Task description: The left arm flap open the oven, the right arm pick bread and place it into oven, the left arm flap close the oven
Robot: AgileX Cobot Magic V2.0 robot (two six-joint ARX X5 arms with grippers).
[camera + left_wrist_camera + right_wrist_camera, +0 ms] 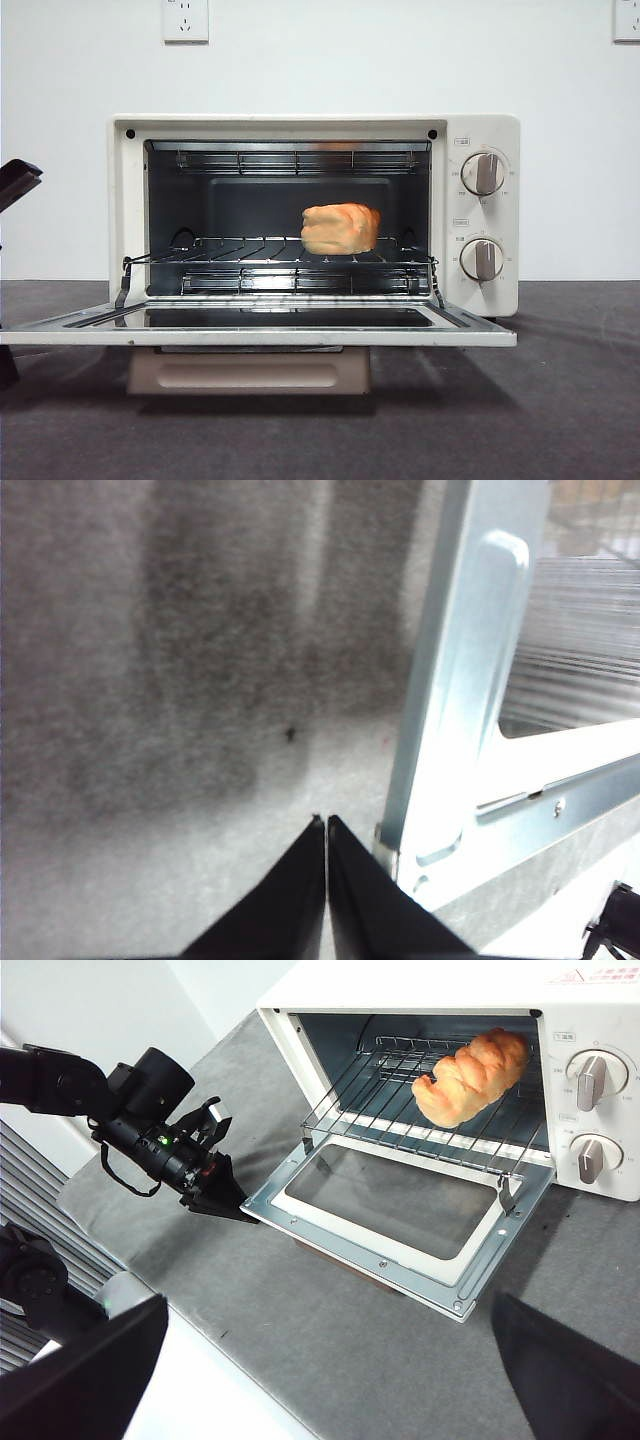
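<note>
The cream-white oven (480, 130) stands with its door (260, 335) folded flat down. The golden bread (340, 228) lies on the wire rack (250, 255) inside, right of the middle. It also shows in the right wrist view as the bread (470, 1072) on the rack. My left gripper (325, 822) is shut with nothing in it, low over the table beside the door's left corner (450, 730). The right wrist view shows that left gripper (222, 1200) just off the door's edge. My right gripper (330, 1305) is open and empty, held back and high in front of the oven.
Grey felt covers the table (560, 420). A brown handle hangs under the lowered door. A dark part of the left arm (15, 183) shows at the left edge. Two knobs (484, 173) are on the oven's right panel. The table's edge (200, 1360) runs nearby.
</note>
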